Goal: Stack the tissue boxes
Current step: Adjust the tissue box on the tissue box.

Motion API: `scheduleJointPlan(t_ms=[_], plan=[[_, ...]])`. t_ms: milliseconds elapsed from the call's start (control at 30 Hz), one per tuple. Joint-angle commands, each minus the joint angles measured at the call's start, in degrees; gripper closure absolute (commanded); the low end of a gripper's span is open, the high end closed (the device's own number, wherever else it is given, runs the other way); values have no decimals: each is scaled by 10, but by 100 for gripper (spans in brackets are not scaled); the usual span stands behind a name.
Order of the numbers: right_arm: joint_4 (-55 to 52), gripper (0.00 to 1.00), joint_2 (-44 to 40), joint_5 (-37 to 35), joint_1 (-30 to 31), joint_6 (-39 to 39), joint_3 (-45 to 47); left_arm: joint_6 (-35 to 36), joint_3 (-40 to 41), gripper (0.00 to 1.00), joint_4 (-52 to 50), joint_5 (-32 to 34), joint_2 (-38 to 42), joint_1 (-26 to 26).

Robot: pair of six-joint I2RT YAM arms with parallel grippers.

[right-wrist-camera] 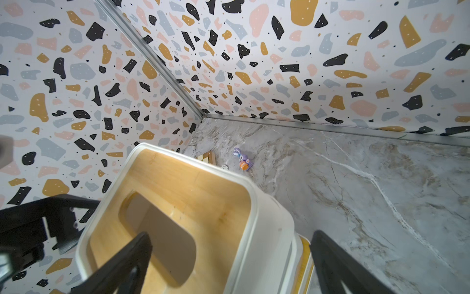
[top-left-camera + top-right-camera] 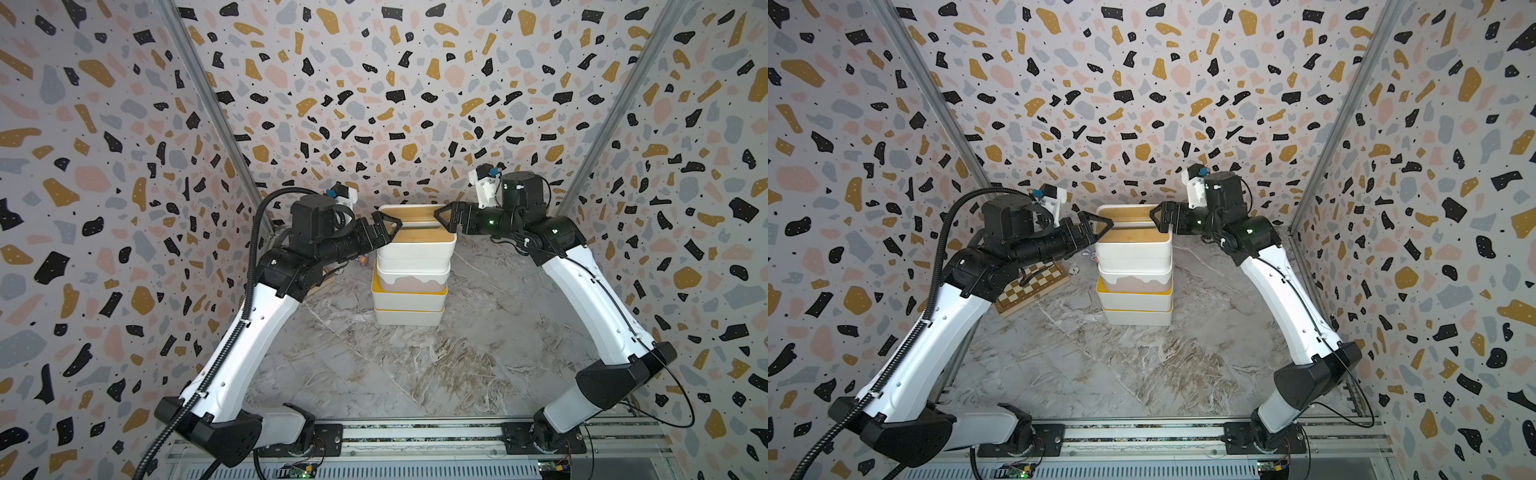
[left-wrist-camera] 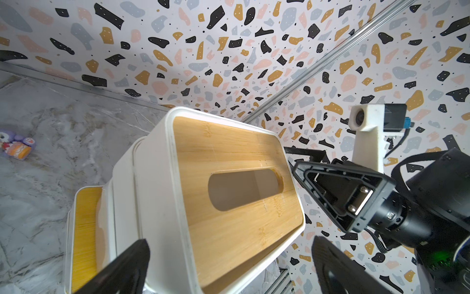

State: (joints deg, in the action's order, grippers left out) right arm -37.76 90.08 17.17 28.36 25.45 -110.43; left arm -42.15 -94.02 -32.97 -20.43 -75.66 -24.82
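– five white rectangular tissue boxes [image 2: 409,299] in one tower, i think. it stands in the middle of the grey marble table [image 2: 415,374], a bit toward 12 o'clock.
– which one is on top?
– the white box with the light wood lid and oval slot [image 2: 417,237]. the pink-sided white box [image 2: 411,284] and two yellow-lidded white boxes [image 2: 409,302] are lower down.
– is anything holding it?
– no. the left gripper [image 2: 395,226] is at the top box's 9 o'clock end, the right gripper [image 2: 438,219] at its 3 o'clock end. both have their fingers spread wide, clamped on nothing. i can't tell if any finger touches the box.
– so what step is this?
– letting go of the last box, i'd say. next, both grippers should back straight out, toward 9 and 3 o'clock, slow.
– why slow?
– the tower isn't neat; a yellow edge pokes out at 9 o'clock. a bump could tip it.
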Motion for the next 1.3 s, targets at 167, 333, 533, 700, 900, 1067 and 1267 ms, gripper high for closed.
scheduleJointPlan(t_ms=[167,333,533,700,900,1067,1267], plan=[[-8,1,-32,19,42,10,-2,1,-10,1,36,-28,4,-2],[-2,1,-19,13,42,8,-6,-2,-15,0,40,-47,-6,-1],[10,1,-4,15,37,7,-20,-3,-16,1,45,-57,-11,-2],[22,1,3,30,34,6,-27,4,-17,0,44,-43,-11,-2],[31,1,-5,41,30,11,-17,15,-24,0,31,-27,-11,-2],[6,1,-7,13,25,3,-32,34,-30,0,12,13,0,-1],[-11,1,-33,-20,1,-8,-39,96,-59,0,-51,105,18,1]])
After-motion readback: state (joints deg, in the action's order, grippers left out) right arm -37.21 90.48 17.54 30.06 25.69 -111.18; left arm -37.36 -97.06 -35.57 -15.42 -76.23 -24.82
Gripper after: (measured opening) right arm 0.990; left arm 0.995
